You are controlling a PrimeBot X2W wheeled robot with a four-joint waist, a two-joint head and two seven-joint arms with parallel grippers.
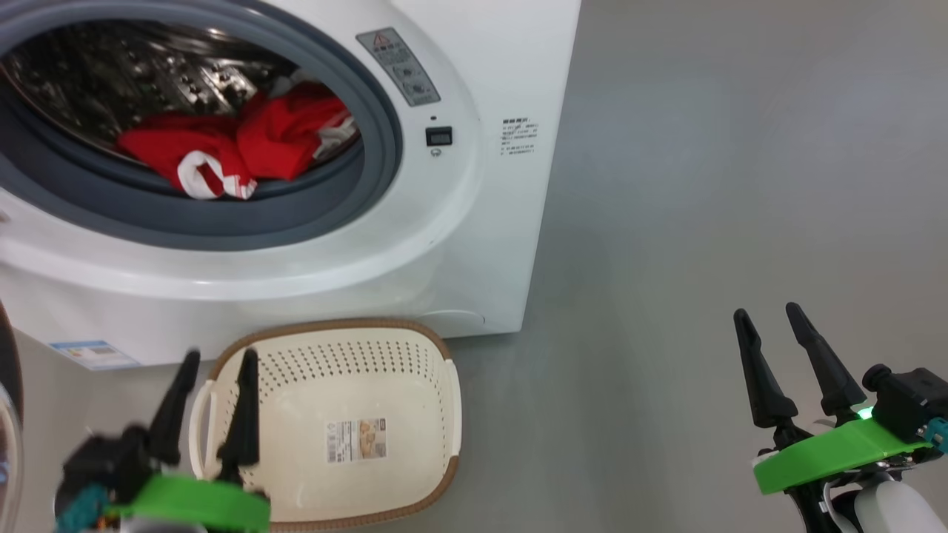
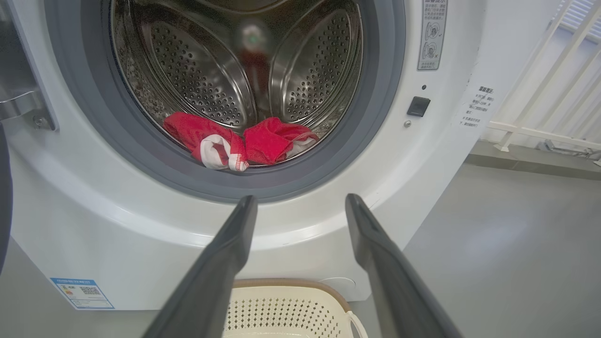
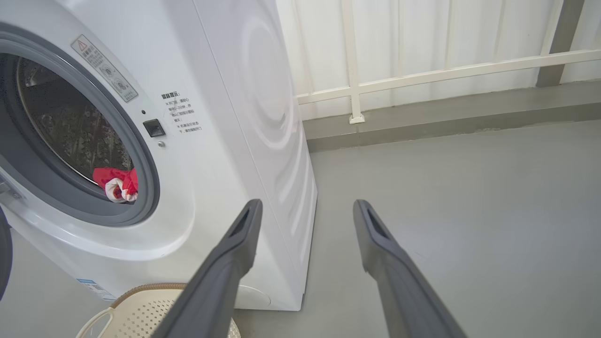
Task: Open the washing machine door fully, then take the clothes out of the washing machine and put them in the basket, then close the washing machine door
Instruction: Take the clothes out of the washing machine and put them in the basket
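Observation:
The white washing machine [image 1: 474, 244] stands with its drum mouth uncovered; red and white clothes [image 1: 237, 144] lie at the drum's front, also in the left wrist view [image 2: 239, 143]. A sliver of the washing machine door [image 1: 9, 414] shows swung out at the far left edge. The cream basket [image 1: 415, 437] sits on the floor before the washer, nothing in it but a paper label. My left gripper [image 1: 218, 359] is open above the basket's left rim. My right gripper [image 1: 766, 314] is open over bare floor to the right.
Grey floor [image 1: 703, 185] stretches to the washer's right. A white railing [image 3: 422, 75] runs along the wall behind, with a low grey kerb under it.

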